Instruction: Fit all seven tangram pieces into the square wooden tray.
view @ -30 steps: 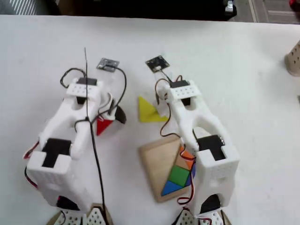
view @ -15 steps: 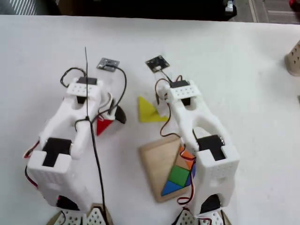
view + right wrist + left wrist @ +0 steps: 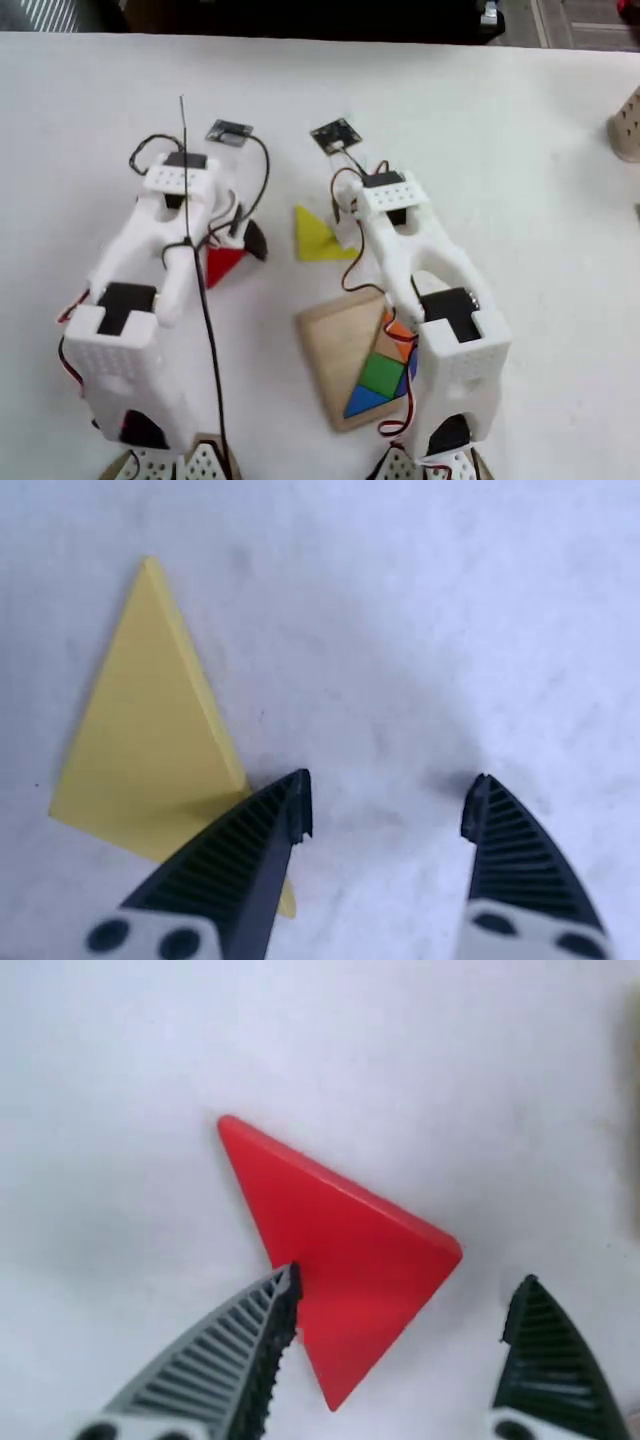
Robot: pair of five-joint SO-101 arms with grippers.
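Now | tray (image 3: 335,340) holds green piece (image 3: 381,373), blue piece (image 3: 366,402), orange piece (image 3: 399,330) | left tool (image 3: 407,1280), right tool (image 3: 390,780): jaws apart

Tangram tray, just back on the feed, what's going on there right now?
The tray lies by the right arm, partly filled: orange, green and blue pieces are in, with bare wood on one side. The left hand is open over the red triangle, which lies flat on the table. The right hand is open beside the yellow triangle, one finger overlapping its edge. Neither triangle is gripped yet.
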